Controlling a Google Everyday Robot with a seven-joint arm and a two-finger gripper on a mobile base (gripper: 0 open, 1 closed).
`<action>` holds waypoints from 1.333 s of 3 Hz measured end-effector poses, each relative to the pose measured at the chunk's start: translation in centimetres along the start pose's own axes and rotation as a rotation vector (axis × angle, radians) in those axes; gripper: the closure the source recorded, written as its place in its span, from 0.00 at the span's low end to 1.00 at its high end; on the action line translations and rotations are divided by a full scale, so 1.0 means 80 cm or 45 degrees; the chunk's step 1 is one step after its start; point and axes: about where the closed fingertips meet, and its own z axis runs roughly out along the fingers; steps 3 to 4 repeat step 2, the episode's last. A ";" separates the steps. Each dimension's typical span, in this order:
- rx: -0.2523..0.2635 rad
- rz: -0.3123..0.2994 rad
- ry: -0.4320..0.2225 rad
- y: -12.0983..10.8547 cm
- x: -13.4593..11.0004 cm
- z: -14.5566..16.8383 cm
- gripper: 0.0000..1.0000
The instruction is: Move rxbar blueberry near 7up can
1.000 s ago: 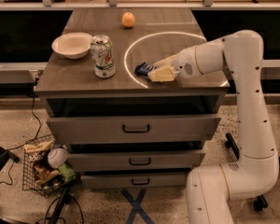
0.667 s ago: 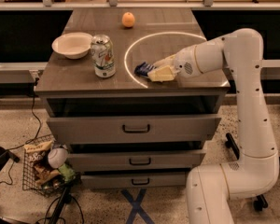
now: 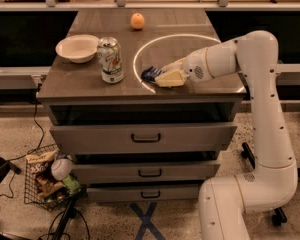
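The white robot arm (image 3: 262,109) rises from its base on the right and bends over a drawer cabinet (image 3: 190,136) with three drawers, one handle on each. On the brown tabletop (image 3: 75,81), one white bowl (image 3: 77,48) sits at the left rear. Just beside it, nearer the front, stands the single 7up can (image 3: 111,60), upright, silver-white with green and red marks. The gripper (image 3: 160,76) lies low over the tabletop to the right of the can, pointing toward it. The rxbar blueberry (image 3: 149,74) pokes out at its tip. Only a dark blue end shows; the rest is hidden by the gripper, and no lettering can be read. Bar and can are near each other but apart. Whether the gripper is clamped on the bar, I cannot tell. One orange (image 3: 137,20) rests toward the far edge.
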 end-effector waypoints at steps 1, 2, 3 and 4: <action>-0.002 0.000 -0.007 0.000 -0.002 0.004 0.13; -0.004 0.001 -0.012 -0.001 -0.004 0.009 0.00; -0.004 0.001 -0.012 -0.001 -0.004 0.009 0.00; -0.004 0.001 -0.012 -0.001 -0.004 0.009 0.00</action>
